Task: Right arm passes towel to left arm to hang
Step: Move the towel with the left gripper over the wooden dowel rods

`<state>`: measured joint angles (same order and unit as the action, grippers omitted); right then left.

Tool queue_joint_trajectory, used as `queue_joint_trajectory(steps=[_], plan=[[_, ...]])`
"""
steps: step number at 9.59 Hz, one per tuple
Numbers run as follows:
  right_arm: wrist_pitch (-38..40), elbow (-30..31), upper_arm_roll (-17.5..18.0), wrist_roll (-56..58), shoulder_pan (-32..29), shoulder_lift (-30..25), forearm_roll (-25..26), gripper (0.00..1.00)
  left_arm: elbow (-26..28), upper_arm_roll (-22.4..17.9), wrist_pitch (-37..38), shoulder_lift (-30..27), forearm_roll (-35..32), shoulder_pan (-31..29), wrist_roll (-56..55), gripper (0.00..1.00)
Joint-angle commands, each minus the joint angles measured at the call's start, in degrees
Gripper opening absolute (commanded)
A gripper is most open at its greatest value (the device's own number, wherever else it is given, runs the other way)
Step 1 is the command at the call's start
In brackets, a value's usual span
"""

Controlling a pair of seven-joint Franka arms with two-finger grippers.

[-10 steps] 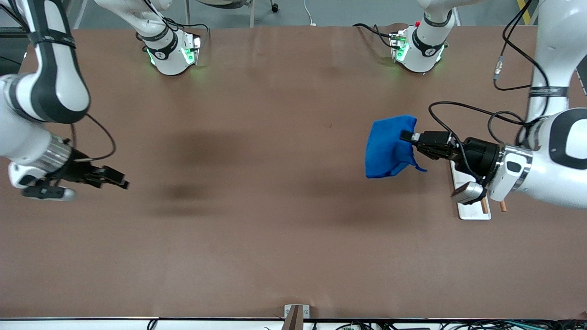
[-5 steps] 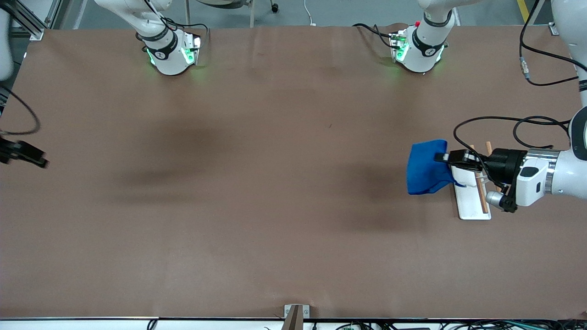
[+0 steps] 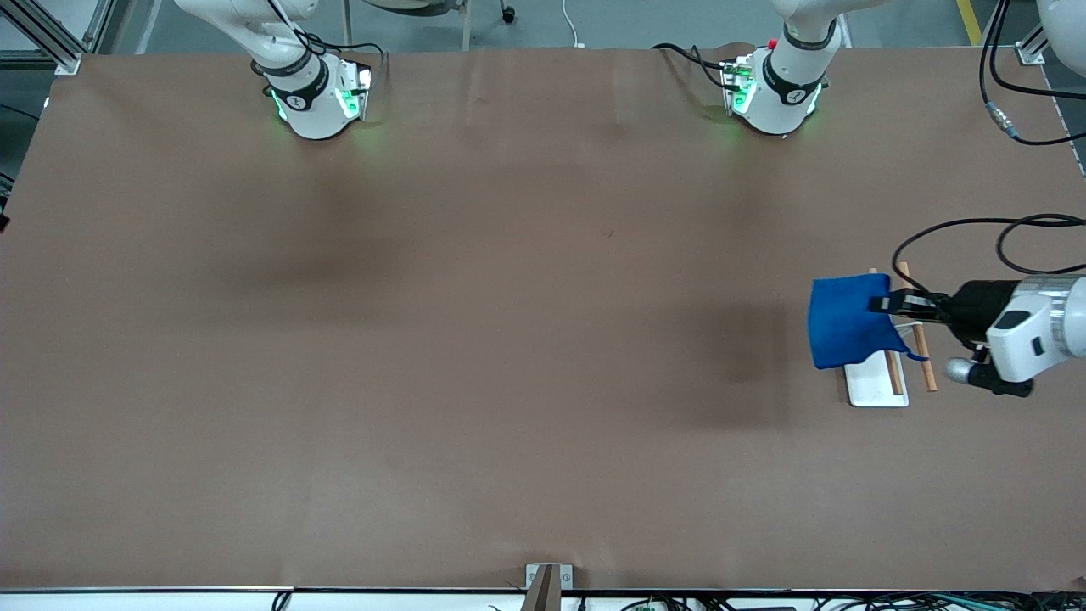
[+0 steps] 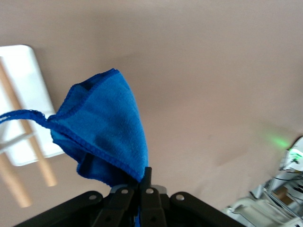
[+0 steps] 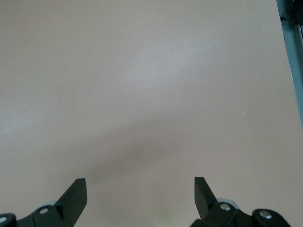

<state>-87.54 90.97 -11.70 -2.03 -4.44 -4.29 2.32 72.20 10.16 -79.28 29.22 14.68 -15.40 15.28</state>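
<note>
The blue towel point(image 3: 844, 327) hangs bunched from my left gripper point(image 3: 882, 303), which is shut on one edge of it. It hovers over a small rack at the left arm's end of the table: a white base plate point(image 3: 874, 386) carrying wooden rods point(image 3: 918, 339). In the left wrist view the towel point(image 4: 104, 127) fans out from the left gripper point(image 4: 144, 177), with a thin loop trailing over the white plate point(image 4: 26, 94). My right gripper point(image 5: 140, 187) is open over bare table, nothing between its fingers; it is outside the front view.
Both arm bases stand at the table's back edge: the right arm's point(image 3: 314, 93) and the left arm's point(image 3: 776, 89). Black cables point(image 3: 967, 229) loop above the left wrist. A metal bracket point(image 3: 543, 577) sits at the table's front edge.
The left gripper has carried the towel toward the left arm's end of the table, over the rack. The right arm has withdrawn out of the front view.
</note>
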Motion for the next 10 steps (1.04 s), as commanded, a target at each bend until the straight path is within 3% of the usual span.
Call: queue_joint_trajectory(steps=[1, 3, 10], plan=[[0.8, 1.6, 6.7, -4.8, -3.3, -2.8, -2.0, 1.00, 1.6, 0.0, -3.1, 2.1, -4.6, -3.4, 5.3, 0.00], [0.7, 1.3, 9.4, -9.3, -2.5, -2.5, -2.7, 1.00, 1.8, 0.0, -4.5, 4.3, -4.7, -6.0, 8.6, 0.00], [1.8, 0.6, 9.0, -3.5, -1.6, -2.4, -1.1, 1.00, 2.2, 0.0, -4.7, 5.7, -4.9, -8.5, 10.0, 0.00]])
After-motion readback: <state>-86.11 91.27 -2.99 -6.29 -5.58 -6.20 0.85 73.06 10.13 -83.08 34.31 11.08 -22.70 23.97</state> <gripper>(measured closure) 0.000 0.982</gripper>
